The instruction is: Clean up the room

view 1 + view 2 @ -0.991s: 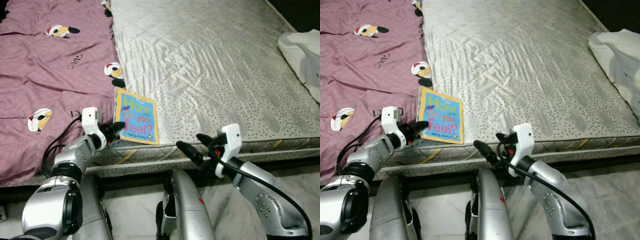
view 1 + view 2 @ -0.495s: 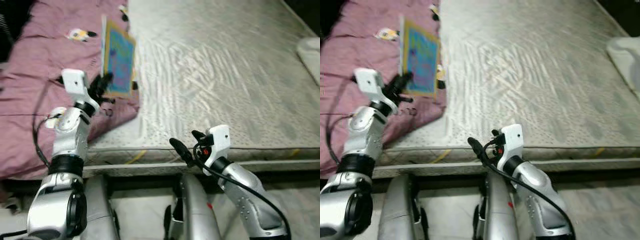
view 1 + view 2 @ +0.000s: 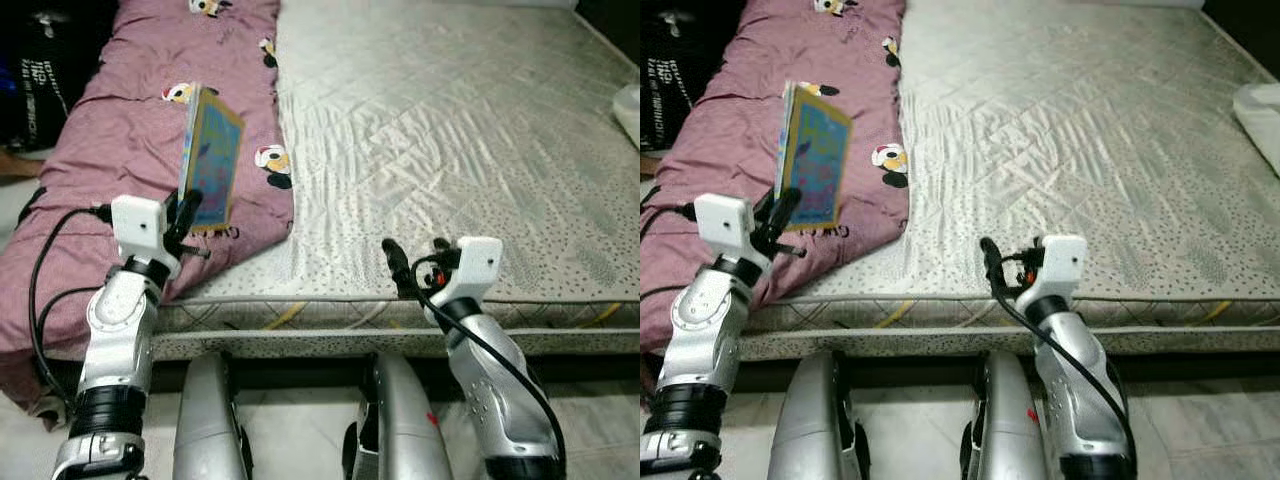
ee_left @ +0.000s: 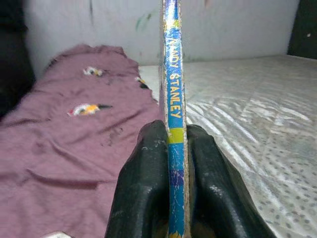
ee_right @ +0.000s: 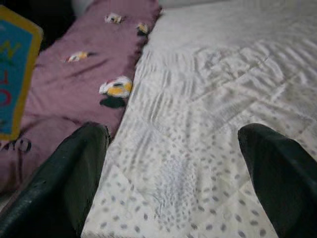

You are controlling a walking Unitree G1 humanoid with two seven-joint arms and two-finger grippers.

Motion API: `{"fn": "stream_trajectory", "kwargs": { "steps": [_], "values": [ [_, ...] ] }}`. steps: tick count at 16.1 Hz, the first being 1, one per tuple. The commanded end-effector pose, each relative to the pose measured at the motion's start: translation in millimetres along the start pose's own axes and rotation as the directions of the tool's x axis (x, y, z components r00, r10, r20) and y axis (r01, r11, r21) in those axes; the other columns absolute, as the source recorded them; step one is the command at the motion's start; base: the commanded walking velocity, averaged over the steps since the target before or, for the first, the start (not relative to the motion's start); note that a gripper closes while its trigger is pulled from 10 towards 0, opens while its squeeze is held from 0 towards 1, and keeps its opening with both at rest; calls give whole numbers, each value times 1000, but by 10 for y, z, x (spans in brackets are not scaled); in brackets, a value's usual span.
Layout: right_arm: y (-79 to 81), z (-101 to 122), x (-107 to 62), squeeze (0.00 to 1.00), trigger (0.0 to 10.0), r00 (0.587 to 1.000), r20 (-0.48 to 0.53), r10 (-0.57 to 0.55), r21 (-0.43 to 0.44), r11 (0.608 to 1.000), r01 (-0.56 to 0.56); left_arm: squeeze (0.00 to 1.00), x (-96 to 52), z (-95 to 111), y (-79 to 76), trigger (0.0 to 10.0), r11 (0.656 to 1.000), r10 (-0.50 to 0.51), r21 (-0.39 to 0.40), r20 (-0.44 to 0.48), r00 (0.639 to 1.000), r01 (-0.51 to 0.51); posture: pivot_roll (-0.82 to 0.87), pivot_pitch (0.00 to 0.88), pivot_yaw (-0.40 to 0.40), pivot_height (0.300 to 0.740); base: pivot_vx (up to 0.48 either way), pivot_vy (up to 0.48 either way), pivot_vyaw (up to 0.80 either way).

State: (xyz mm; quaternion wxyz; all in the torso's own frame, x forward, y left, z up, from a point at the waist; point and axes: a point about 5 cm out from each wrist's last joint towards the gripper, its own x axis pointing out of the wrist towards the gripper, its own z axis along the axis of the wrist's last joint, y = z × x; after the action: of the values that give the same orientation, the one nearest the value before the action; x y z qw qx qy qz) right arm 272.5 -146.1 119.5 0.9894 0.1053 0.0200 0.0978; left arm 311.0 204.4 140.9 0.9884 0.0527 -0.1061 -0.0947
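Bare mattress (image 3: pixel 450 130) lies open beside blanket (image 3: pixel 130 130)

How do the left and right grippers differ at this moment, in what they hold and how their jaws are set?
The left gripper has its jaws shut on the spine of the book, holding it upright above the purple blanket; the right gripper holds nothing, its jaws spread wide. The left gripper is raised over the blanket side, while the right gripper is held above the near edge of the mattress. Both point towards the bed.

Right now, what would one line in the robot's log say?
left gripper: shut on book, upright above purple blanket | right gripper: fingers open, idle over mattress edge
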Motion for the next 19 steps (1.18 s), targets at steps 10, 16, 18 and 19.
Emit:
{"fn": "stream_trajectory", "kwargs": {
  "steps": [10,16,18,19],
  "values": [
    [-27,82,146,0,10000,998,58,-25,24,999,24,0,-96,-22,-208,10000,1000,26,-4,-63,998,-26,-6,42,-32,652,0,0,0],
    [-27,82,146,0,10000,998,58,-25,24,999,24,0,-96,-22,-208,10000,1000,26,-4,-63,998,-26,-6,42,-32,652,0,0,0],
    [-27,82,146,0,10000,998,58,-25,24,999,24,0,-96,-22,-208,10000,1000,26,-4,-63,998,-26,-6,42,-32,652,0,0,0],
    [-27,82,146,0,10000,998,58,-25,24,999,24,0,-96,-22,-208,10000,1000,26,-4,-63,998,-26,-6,42,-32,652,0,0,0]
  ]
}}
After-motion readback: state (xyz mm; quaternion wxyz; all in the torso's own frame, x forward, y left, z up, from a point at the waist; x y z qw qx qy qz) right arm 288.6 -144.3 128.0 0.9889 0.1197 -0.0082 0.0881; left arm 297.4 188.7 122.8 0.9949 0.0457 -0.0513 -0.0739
